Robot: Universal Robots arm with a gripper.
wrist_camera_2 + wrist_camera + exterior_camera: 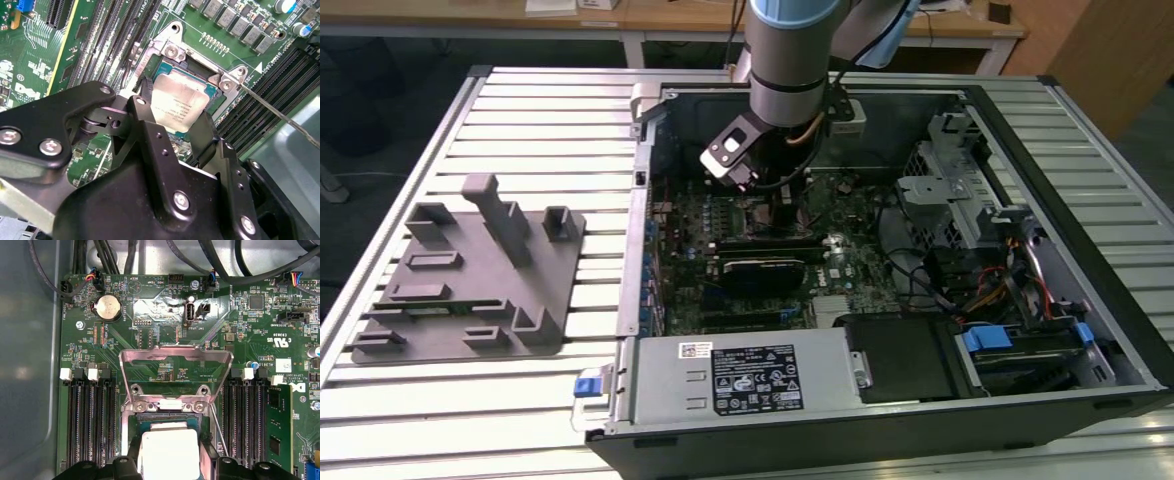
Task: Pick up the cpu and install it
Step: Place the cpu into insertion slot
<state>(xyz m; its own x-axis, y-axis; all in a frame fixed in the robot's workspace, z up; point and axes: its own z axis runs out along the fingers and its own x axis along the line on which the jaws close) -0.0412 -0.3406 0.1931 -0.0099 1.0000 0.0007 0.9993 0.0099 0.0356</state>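
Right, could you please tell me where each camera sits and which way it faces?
Exterior view: off the arm, high up, looking down into the open computer case; the arm shows.
First wrist view: on the arm, facing the motherboard squarely; the jaws' tips show.
Second wrist view: on the arm, looking slantwise past the black gripper.
Shared: both wrist views show the cpu between the jaws.

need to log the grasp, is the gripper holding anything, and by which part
Nothing; the cpu sits between the open fingers of the gripper, in the open motherboard socket.
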